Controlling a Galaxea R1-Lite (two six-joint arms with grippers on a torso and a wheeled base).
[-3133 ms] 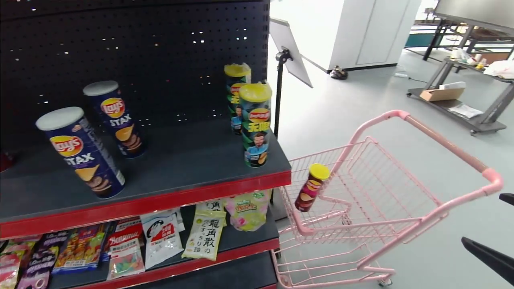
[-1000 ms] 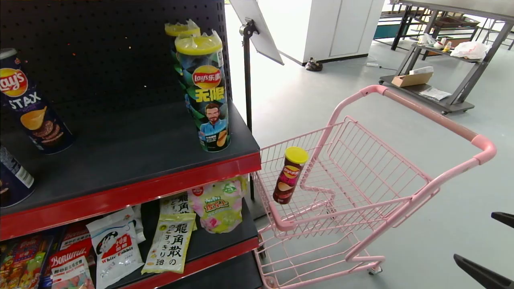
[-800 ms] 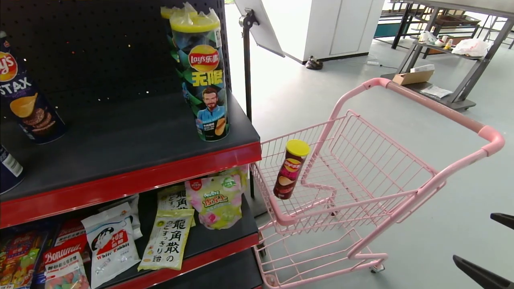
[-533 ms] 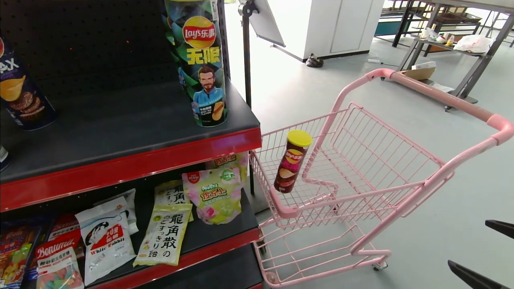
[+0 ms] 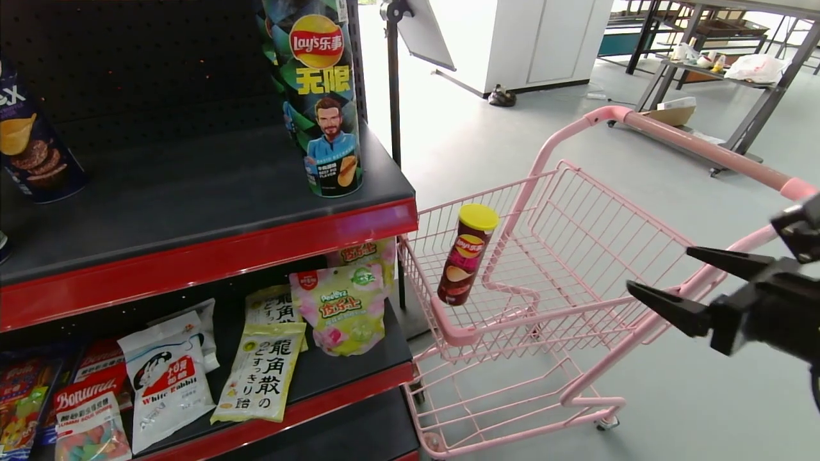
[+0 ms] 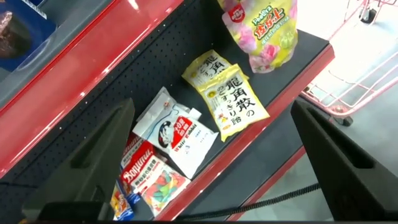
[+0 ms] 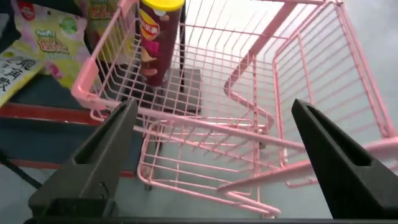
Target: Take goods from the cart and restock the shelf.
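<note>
The maroon chip can with a yellow lid stands lid-up in the pink cart, near the middle of the head view. It sits in the basket corner closest to the shelf, just beside the wire wall. The cart fills the right half of that frame, its front rim close to the shelf's red-edged end.

The right claw hangs at the right edge of the head view, over the handle side of the basket and well apart from the can. Its two black fingers are spread wide and hold nothing. In the right wrist view the same claw frames the basket, with the can in the upper left.

The left claw is also spread wide and empty, in front of the shelf, facing the snack bags.

In the head view, a tall green can stands at top centre on the shelf's upper board, and a blue can at the left edge. Below, toward the lower left, lie a yellow bag, a pink-and-green bag and a white bag.
</note>
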